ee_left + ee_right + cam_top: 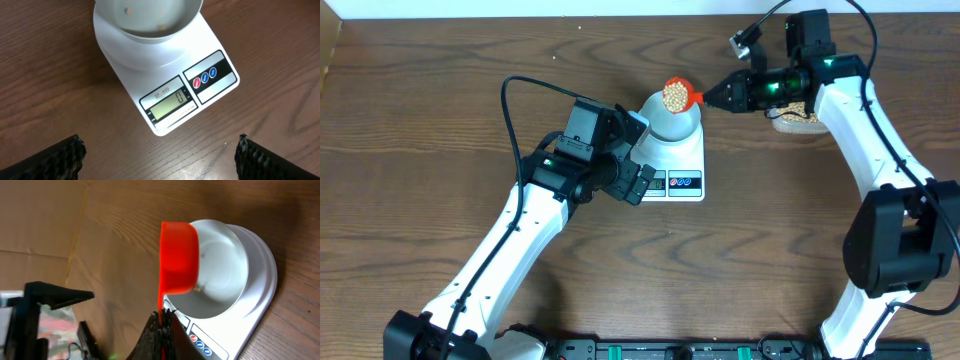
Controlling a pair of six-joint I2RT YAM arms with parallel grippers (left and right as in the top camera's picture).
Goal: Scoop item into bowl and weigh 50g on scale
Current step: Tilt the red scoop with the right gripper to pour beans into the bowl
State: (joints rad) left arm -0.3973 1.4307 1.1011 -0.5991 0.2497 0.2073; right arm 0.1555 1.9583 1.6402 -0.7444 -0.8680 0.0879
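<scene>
Orange-red plastic scoop (pixel 692 96), full w/ tan soybeans (pixel 674 95), hangs opening-up just above the pale bowl (pixel 672 125). Right hand (pixel 716 97) is closed tight on the scoop handle. Bowl stands on the white kitchen scale (pixel 686 158), approx. in the middle of the wooden desk (pixel 440 120); the display (pixel 170 104) reads 0. Left hand (pixel 642 183) is spread wide, holds nothing, and is near the scale's front-left corner. A beans pile (pixel 794 121) lies under the right arm, partly hidden.

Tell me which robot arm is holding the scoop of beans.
The right gripper: its jaws are shut on the red plastic scoop; the left gripper is open and empty.
</scene>
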